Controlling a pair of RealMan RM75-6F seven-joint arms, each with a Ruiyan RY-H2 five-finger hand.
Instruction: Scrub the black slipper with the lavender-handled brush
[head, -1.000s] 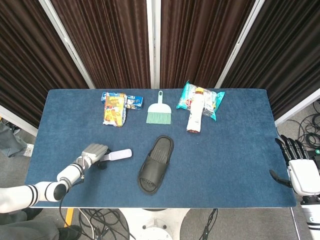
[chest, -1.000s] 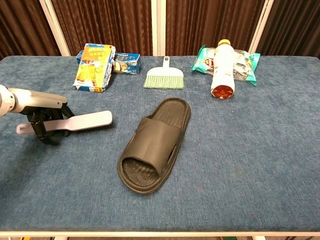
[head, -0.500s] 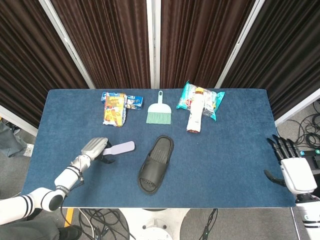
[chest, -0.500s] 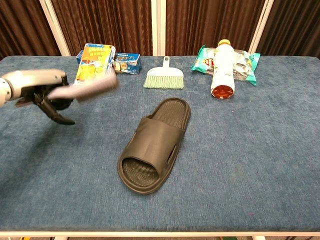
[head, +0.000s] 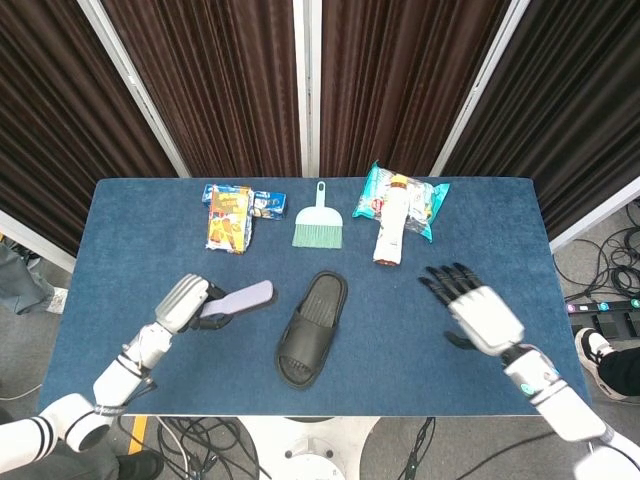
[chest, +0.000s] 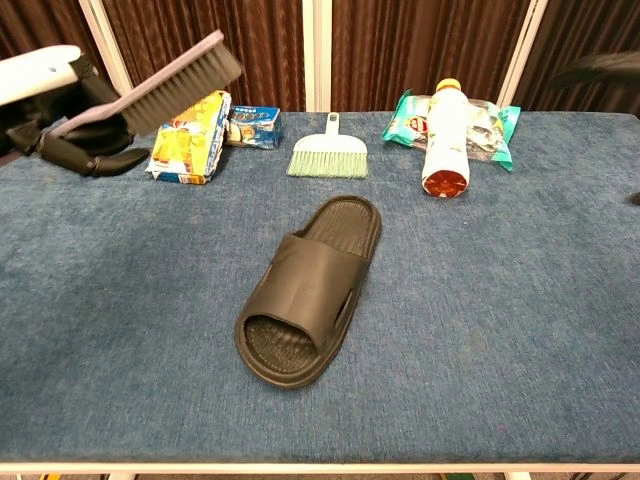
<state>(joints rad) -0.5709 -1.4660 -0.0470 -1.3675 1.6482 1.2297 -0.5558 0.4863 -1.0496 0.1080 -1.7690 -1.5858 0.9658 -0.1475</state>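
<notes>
The black slipper lies sole down at the table's middle, toe opening toward me. My left hand grips the lavender-handled brush, lifted well above the table to the left of the slipper, dark bristles facing down. My right hand hovers open with fingers spread to the right of the slipper; the chest view shows only a blurred fingertip at its right edge.
Along the back of the blue table lie a yellow snack box, a blue packet, a small green hand broom, and a bottle on a teal bag.
My left hand has raised the brush off the table and carried it up and toward the slipper. My right hand has swung in from the table's right edge to over the table.
</notes>
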